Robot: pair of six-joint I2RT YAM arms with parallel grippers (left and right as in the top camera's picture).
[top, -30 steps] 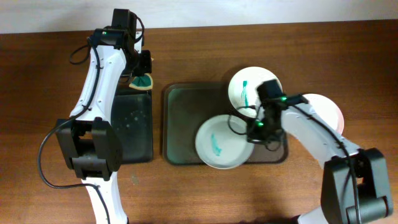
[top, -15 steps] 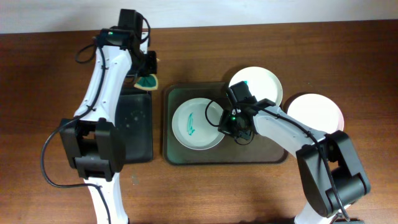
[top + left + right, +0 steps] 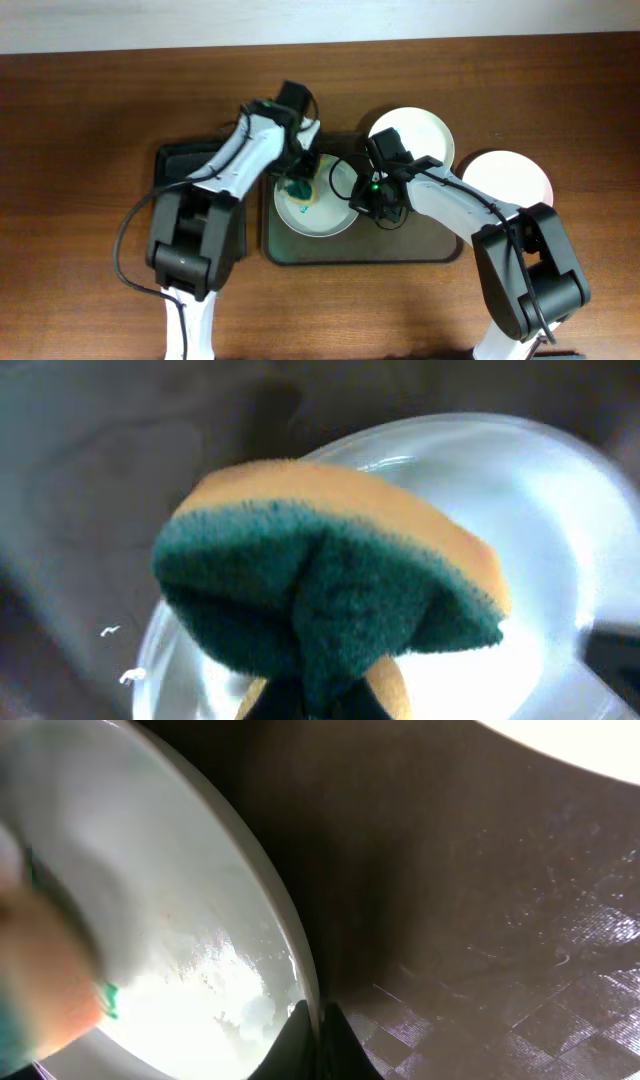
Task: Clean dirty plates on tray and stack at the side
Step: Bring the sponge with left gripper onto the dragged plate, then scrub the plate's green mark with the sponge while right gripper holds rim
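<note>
Plate [image 3: 330, 212] smeared green lies on the olive tray [image 3: 425, 250], right rim pinched in my right jaws; my left jaws, clamped on a sponge [image 3: 330, 580], have swung over onto it since before.

Brown wooden table [image 3: 80, 150] fills the overhead view, grain running left to right. Pale strip [image 3: 100, 20] along the top edge, beyond the table's far side. Narrow black rectangular tray [image 3: 178, 163] lies flat on the table left of centre, long side running away from the viewer, largely covered from above. Yellow foam sponge [image 3: 330, 600] with a dark green scouring face is folded, green side outward, creased down its middle; overhead it shows as a small green patch [image 3: 298, 188] just right of the black tray.
</note>
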